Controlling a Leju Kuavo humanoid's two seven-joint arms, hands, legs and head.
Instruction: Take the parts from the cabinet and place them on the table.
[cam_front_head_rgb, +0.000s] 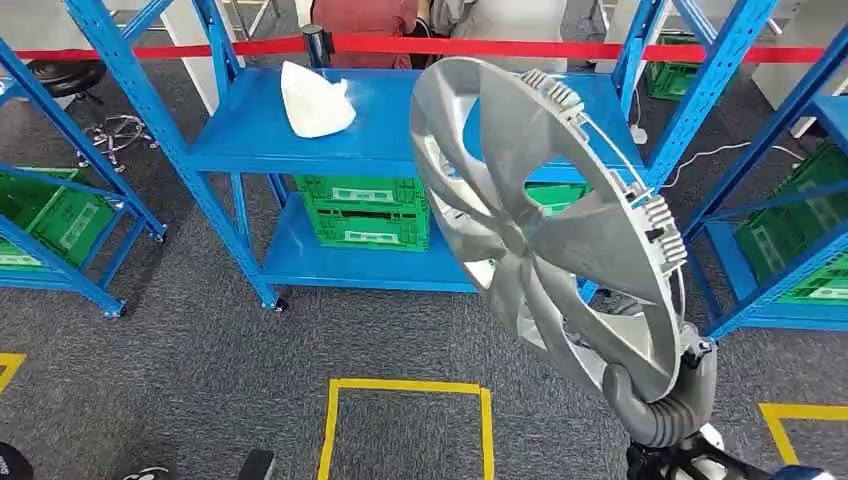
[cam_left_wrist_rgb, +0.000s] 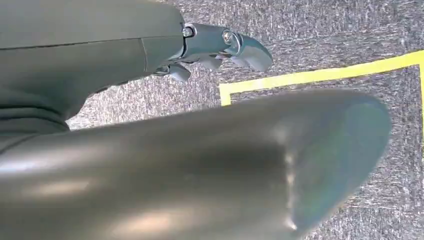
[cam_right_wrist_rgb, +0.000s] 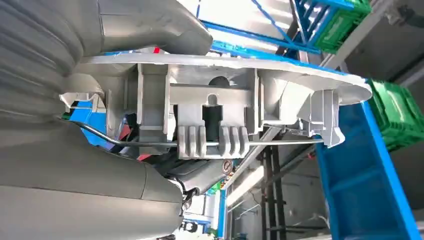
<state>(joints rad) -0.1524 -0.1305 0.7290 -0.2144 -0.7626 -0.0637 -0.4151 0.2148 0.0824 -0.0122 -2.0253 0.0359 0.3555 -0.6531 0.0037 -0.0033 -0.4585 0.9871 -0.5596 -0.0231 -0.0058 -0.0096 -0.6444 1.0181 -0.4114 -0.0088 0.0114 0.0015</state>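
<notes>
**Hubcap held aloft in the right hand, in front of the blue shelving**

The silver hubcap stands on edge in the air at the right of the head view, its spoked face turned toward the camera and tilted a little, its clip-lined rim toward the shelving behind. The right hand grasps it at its lowest edge, the grey thumb wrapped over the rim from the front. The right wrist view looks along the back of the hubcap: moulded clips, a thin wire ring running through them, and the right hand closed on the rim from both sides (thumb on one face, darker fingers on the other).

The left hand hangs over grey carpet with its fingers curled loosely and nothing in them; whether they are fully clenched I cannot tell.

Behind the hubcap stands a blue shelf unit. A white moulded part lies on its upper shelf, toward the left, and green crates sit on the shelf below. More blue racks with green crates flank it on both sides. Yellow tape marks a square on the carpet in front. A red barrier band runs behind the shelving, with people standing beyond it.
</notes>
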